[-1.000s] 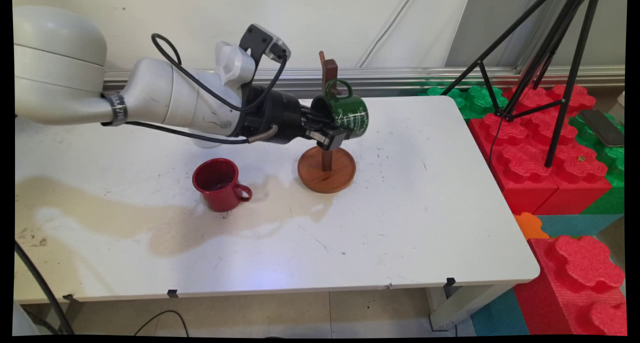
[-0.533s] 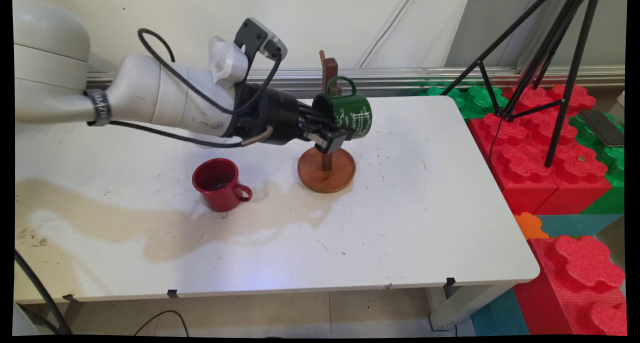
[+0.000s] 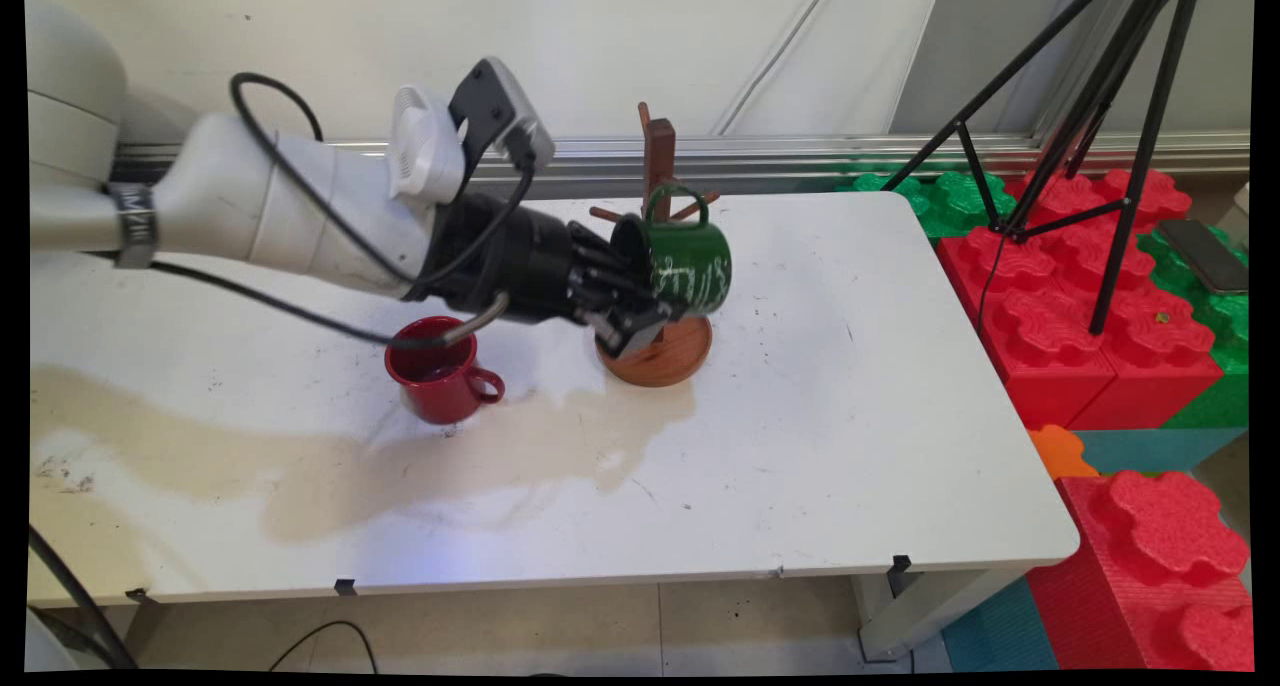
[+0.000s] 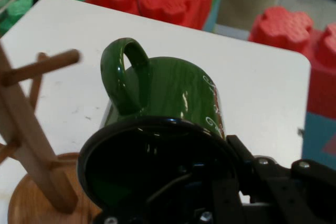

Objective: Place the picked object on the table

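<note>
The gripper (image 3: 640,311) was clamped on the rim of a glossy green mug (image 3: 685,261) with illegible white lettering, held sideways beside the wooden mug tree (image 3: 658,166) near the desk's far edge.

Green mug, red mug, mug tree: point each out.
green mug (image 3: 692,261): main view, on its side wall.
red mug (image 3: 440,391): main view, on its outer wall.
mug tree (image 3: 686,341): main view, on its round wooden base.
</note>
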You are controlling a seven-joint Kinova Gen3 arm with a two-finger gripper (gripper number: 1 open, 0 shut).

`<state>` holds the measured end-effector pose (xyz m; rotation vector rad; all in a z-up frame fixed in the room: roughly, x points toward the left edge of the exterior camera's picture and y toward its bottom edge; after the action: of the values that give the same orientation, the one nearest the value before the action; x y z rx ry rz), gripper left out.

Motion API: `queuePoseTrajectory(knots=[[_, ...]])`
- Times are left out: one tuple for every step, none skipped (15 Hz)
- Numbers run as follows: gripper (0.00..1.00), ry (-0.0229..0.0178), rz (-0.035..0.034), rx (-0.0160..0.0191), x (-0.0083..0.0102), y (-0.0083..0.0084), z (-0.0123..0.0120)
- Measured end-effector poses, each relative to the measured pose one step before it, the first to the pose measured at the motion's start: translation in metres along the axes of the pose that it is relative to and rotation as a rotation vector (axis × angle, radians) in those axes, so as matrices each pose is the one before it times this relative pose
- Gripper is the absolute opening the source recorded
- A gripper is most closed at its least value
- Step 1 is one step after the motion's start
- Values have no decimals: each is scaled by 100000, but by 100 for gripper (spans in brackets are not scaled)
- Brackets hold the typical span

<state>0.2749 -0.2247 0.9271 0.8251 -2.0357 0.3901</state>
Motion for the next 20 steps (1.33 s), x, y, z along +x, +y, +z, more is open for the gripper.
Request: queuePoseTrajectory(knots=[[0,-1075,1548,-417,-52,224,-217],[0,-1833,2055,-383,-33,300,-304],[0,-1333,1161,153,8,151,-211],[0,-2068,1563,585,52,185,-293],[0,-1387,885,414,25,113,-194],[0,-2451,1217,1053,52,139,-306],[0,-1670,697,705,31,82,-203],[0,-2791,873,1273,33,139,-297],[0,-1808,434,819,15,105,-195],[0,-2954,322,1206,-1,221,-256],[0,-1773,40,672,-2,154,-152],[0,-2861,-183,622,-44,335,-160],[0,-1860,-61,288,-29,239,-71],[0,-2729,56,397,-29,359,-67],[0,-2998,-150,638,-19,388,-77],[0,-2949,-491,931,6,343,-17],[0,-2481,-552,839,27,282,39],[0,-1616,-526,554,39,186,51],[0,-2395,-723,796,79,292,103],[0,-1542,-648,591,71,202,86]])
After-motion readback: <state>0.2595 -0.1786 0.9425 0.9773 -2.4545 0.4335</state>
